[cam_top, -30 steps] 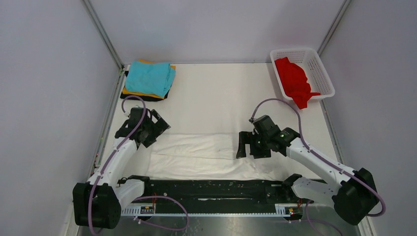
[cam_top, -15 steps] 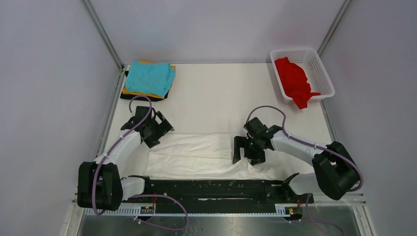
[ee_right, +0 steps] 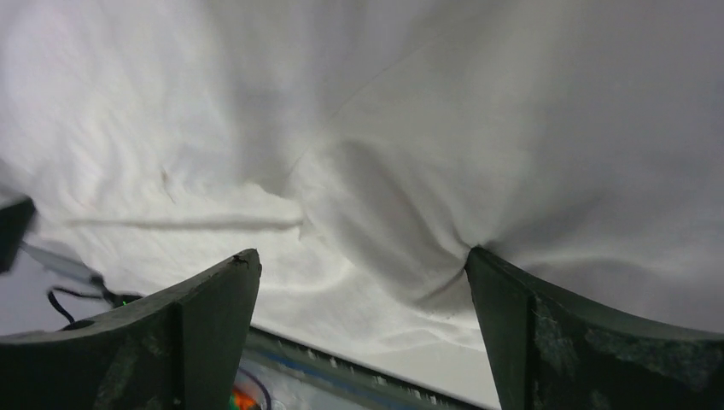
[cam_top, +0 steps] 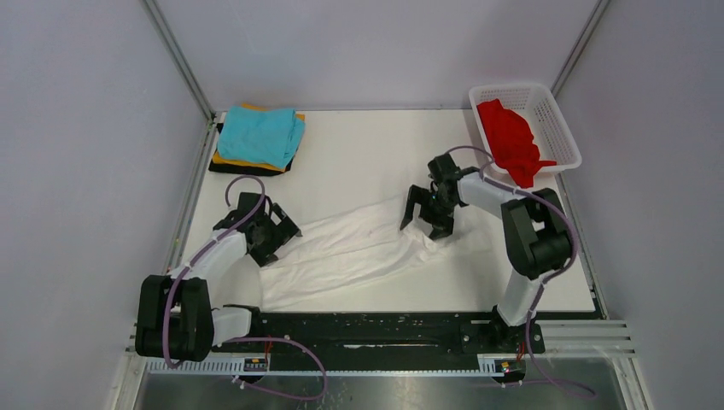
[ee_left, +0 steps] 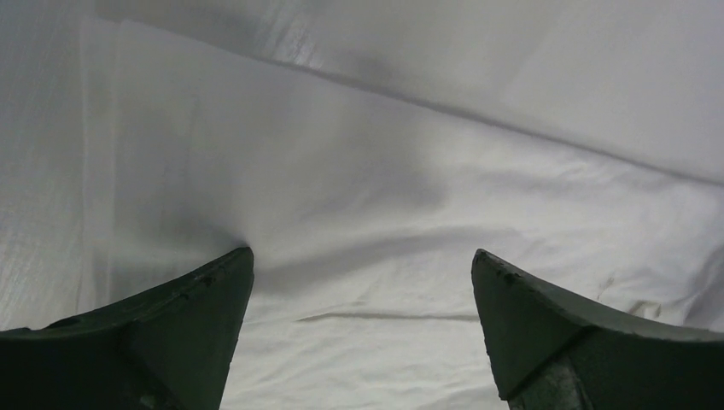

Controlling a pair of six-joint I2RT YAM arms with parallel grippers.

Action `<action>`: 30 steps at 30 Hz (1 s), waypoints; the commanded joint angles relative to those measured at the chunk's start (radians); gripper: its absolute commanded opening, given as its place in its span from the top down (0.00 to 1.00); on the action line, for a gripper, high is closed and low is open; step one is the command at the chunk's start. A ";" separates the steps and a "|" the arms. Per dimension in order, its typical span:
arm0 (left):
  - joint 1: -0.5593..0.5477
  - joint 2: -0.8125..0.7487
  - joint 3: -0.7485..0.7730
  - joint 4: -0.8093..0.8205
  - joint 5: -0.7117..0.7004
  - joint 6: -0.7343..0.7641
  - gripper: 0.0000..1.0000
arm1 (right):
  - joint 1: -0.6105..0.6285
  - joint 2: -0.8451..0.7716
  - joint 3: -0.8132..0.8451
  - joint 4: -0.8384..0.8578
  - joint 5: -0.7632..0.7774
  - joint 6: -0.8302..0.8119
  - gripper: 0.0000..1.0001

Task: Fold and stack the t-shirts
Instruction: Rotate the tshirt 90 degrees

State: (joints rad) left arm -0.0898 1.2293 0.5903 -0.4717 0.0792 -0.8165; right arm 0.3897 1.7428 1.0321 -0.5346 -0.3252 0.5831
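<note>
The large white t-shirt (cam_top: 341,252) lies as a long, crumpled diagonal band across the white table. My left gripper (cam_top: 277,239) is open over its left end; in the left wrist view (ee_left: 363,265) the cloth (ee_left: 384,196) lies flat between the spread fingers. My right gripper (cam_top: 424,218) is open at the shirt's right end. In the right wrist view (ee_right: 363,260) the right finger (ee_right: 512,316) presses into a bunched fold of the shirt (ee_right: 384,171). The red t-shirt (cam_top: 508,137) lies in the basket. Teal (cam_top: 260,135), orange (cam_top: 248,162) and black (cam_top: 224,164) shirts are stacked folded at the back left.
The white mesh basket (cam_top: 555,115) stands at the back right corner. The black rail (cam_top: 376,329) with the arm bases runs along the near edge. Grey walls close in the table on three sides.
My right gripper has swung from the near middle toward the back, dragging the white shirt's right end with it, so the shirt now lies diagonal. My left gripper shifted slightly.
</note>
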 commanded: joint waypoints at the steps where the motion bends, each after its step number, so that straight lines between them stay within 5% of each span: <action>1: -0.016 -0.020 -0.058 0.047 0.044 -0.065 0.01 | -0.036 0.199 0.248 0.046 0.082 -0.079 0.01; 7: -0.108 -0.138 -0.207 0.021 0.130 -0.195 0.01 | -0.040 0.472 0.649 -0.123 0.059 -0.110 0.01; 20: -0.563 -0.442 -0.338 0.033 0.068 -0.485 0.01 | -0.034 0.902 1.502 -0.432 0.058 -0.112 0.01; 30: -0.801 -0.286 -0.256 0.173 -0.004 -0.484 0.01 | -0.034 0.704 1.411 -0.364 0.122 -0.217 0.01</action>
State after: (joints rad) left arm -0.8299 0.8627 0.2924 -0.2871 0.1371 -1.2739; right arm 0.3511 2.6034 2.4756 -0.8799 -0.2504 0.4332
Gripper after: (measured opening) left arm 0.989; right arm 0.993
